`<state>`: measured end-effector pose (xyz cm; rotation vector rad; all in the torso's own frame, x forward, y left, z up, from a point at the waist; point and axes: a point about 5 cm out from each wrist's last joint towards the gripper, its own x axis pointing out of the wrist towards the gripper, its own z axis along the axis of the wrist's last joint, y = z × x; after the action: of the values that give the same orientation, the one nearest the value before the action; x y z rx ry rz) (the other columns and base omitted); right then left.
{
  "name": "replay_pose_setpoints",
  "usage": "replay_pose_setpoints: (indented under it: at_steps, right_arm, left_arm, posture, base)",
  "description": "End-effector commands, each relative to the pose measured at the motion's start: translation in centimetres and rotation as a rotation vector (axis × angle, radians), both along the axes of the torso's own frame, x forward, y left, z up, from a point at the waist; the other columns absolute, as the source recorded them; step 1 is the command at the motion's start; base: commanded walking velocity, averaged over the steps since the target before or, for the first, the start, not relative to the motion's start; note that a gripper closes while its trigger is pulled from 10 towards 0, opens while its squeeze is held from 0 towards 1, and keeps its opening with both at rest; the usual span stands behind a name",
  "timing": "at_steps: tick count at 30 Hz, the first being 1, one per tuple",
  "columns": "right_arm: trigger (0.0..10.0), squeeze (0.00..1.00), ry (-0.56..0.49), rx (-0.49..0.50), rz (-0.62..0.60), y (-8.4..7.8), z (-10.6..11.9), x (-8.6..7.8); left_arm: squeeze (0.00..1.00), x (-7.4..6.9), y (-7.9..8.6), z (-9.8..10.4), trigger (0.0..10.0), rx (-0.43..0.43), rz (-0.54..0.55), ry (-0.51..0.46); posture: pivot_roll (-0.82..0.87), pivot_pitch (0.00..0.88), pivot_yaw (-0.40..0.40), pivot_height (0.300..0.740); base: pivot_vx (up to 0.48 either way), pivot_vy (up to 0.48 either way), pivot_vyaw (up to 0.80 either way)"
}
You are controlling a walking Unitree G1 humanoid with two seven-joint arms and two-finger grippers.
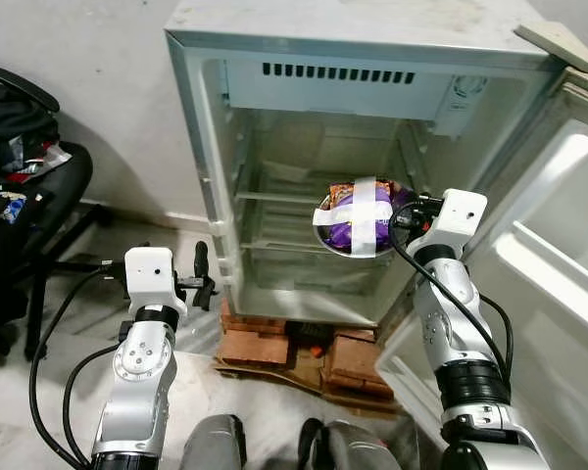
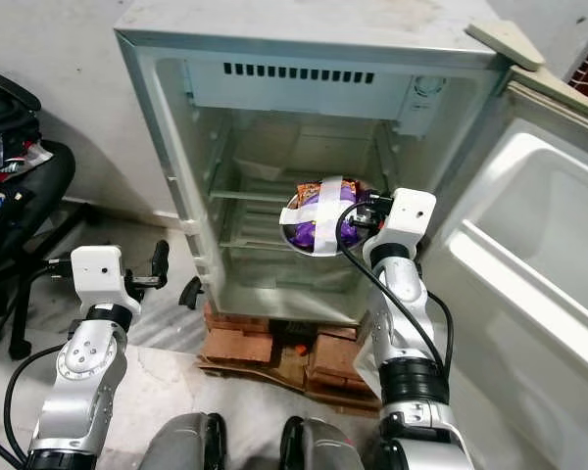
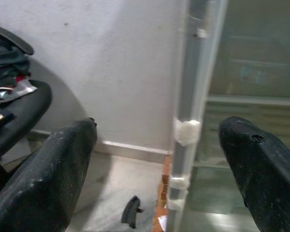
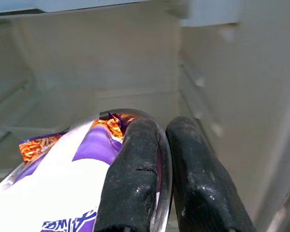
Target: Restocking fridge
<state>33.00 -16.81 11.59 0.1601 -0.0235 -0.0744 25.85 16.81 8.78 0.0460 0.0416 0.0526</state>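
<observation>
- Item, bowl (image 1: 356,220): round metal bowl, shiny rim. You see purple snack packets with orange print packed inside, held in by two broad white tape strips crossed over the top.
- Location: the bowl hangs in the air at the mouth of the open fridge (image 1: 372,108), level with the middle shelf, toward the fridge's right wall.
- Right gripper (image 4: 157,159): your jaws are pinched nearly closed on the bowl's right rim, one finger inside against the packets, one outside.
- Left gripper (image 1: 201,277): low, outside the fridge's left edge; jaws spread wide, holding nothing.
- Fridge door (image 1: 559,255): swung open on your right.
- Base: fridge stands on bricks (image 1: 265,348).
- Chair (image 1: 39,186): at far left, piled with dark clothing.
</observation>
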Motion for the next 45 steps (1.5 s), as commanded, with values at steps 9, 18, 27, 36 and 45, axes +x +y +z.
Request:
replay_pose_setpoints:
  at_steps: [9,18,27,36,45]
  right_arm:
    - [10.0,0.00,-0.017,0.012,0.007,0.2,0.2,0.2]
    - [10.0,0.00,-0.017,0.004,-0.004,-0.2,0.2,0.2]
    - [10.0,0.00,-0.008,-0.057,0.028,-0.7,-0.8,-1.5]
    - [10.0,0.00,0.000,-0.072,0.024,-1.2,-1.2,-2.4]
    - [10.0,0.00,-0.007,-0.079,0.015,-1.4,-0.9,-2.5]
  left_arm:
    - [0.00,-0.3,0.3,0.1,10.0,0.012,-0.004,-0.004]
    - [0.00,-0.3,0.3,0.1,10.0,0.018,-0.006,0.000]
    - [0.00,-1.5,0.9,-0.3,10.0,0.026,-0.043,0.008]
    - [0.00,-1.3,0.6,0.0,10.0,0.007,-0.049,-0.007]
    - [0.00,-1.7,0.6,0.0,10.0,0.003,-0.050,-0.004]
  posture:
    - [0.09,0.130,-0.042,0.740]
    - [0.10,0.129,-0.041,0.740]
    - [0.10,0.119,-0.044,0.740]
    - [0.09,0.118,-0.043,0.740]
    - [0.09,0.124,-0.042,0.740]
  base:
    - [0.000,0.220,0.00]
    - [0.000,0.000,0.00]
    - [0.000,0.000,0.00]
    - [0.181,0.000,0.00]
    - [0.358,0.000,0.00]
